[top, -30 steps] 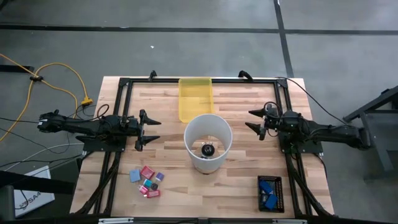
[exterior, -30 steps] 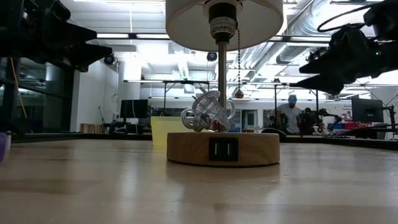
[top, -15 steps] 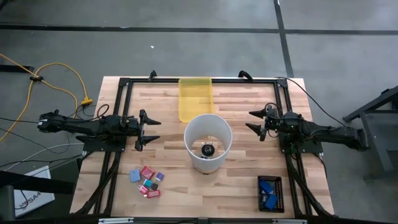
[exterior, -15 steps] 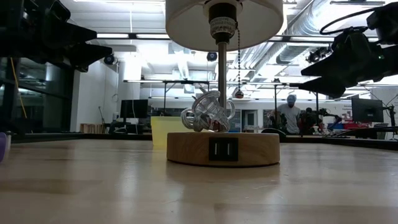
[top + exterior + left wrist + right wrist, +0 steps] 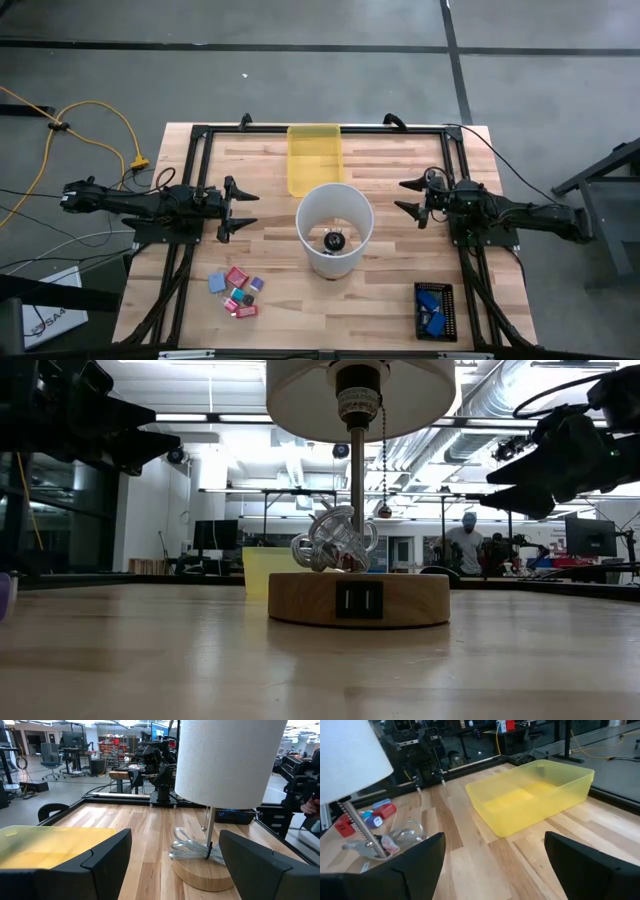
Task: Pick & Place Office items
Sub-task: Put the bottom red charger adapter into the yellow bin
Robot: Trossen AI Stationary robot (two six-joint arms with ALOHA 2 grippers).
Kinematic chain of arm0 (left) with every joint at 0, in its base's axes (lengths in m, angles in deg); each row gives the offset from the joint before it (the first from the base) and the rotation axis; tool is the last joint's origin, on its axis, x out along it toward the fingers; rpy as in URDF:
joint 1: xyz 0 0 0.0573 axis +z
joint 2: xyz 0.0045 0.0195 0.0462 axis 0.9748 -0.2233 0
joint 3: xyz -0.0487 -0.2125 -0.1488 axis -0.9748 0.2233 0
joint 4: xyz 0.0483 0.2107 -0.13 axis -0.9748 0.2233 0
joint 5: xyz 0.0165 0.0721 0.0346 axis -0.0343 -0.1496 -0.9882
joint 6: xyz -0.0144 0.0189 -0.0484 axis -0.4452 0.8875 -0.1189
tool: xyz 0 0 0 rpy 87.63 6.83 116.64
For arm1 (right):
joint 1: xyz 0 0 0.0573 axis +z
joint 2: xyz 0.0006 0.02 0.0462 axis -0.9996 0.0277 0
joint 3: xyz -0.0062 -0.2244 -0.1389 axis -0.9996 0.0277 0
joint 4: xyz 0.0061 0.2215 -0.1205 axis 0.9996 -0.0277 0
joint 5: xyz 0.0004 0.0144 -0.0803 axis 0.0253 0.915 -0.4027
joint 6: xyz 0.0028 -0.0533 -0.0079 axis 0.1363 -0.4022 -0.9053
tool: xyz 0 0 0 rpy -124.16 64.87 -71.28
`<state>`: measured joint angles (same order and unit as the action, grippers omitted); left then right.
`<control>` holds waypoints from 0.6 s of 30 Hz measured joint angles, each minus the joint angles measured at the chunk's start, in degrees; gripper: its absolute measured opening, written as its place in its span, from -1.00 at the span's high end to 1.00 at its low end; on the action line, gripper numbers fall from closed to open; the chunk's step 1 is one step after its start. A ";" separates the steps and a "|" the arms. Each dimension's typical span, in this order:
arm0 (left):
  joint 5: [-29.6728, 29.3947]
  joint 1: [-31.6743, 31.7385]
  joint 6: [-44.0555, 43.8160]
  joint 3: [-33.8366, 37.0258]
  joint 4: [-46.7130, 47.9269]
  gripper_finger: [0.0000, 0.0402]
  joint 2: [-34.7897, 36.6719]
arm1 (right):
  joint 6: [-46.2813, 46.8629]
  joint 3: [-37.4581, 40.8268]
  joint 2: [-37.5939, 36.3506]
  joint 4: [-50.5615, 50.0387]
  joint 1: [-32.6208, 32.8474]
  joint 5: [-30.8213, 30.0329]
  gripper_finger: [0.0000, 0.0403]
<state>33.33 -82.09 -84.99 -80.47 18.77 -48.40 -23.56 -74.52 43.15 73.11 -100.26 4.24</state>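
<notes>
The office items [image 5: 237, 290], small pink, red, purple and light-blue pieces, lie in a cluster on the wooden table near its front left; the right wrist view shows some of them [image 5: 372, 815] beyond the lamp. Two bright-blue pieces [image 5: 432, 305] lie in a black tray at the front right. My left gripper [image 5: 250, 210] hovers open at the table's left side, pointing level toward the lamp. My right gripper [image 5: 402, 194] hovers open at the right side, pointing toward the lamp and the yellow tray [image 5: 314, 158]. Nothing is between the fingers of either.
A table lamp with a white shade [image 5: 335, 228] stands mid-table on a round wooden base [image 5: 358, 600], between the two grippers. The yellow tray stands at the far edge, behind the lamp. A black frame [image 5: 190, 180] runs around the table. A person [image 5: 465, 545] stands far behind in the room.
</notes>
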 joint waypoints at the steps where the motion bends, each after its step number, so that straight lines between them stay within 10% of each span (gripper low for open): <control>1: 0.00 0.00 0.00 0.00 0.00 -0.46 0.00 | -0.30 0.00 0.00 -0.02 -0.34 0.09 -0.62; 18: 0.02 0.00 0.00 0.00 -0.02 -0.46 0.00 | -1.60 0.02 0.17 -0.94 -3.66 4.66 -0.62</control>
<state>33.35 -82.09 -84.99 -80.47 18.75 -48.40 -25.16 -74.49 43.32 72.16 -103.92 8.90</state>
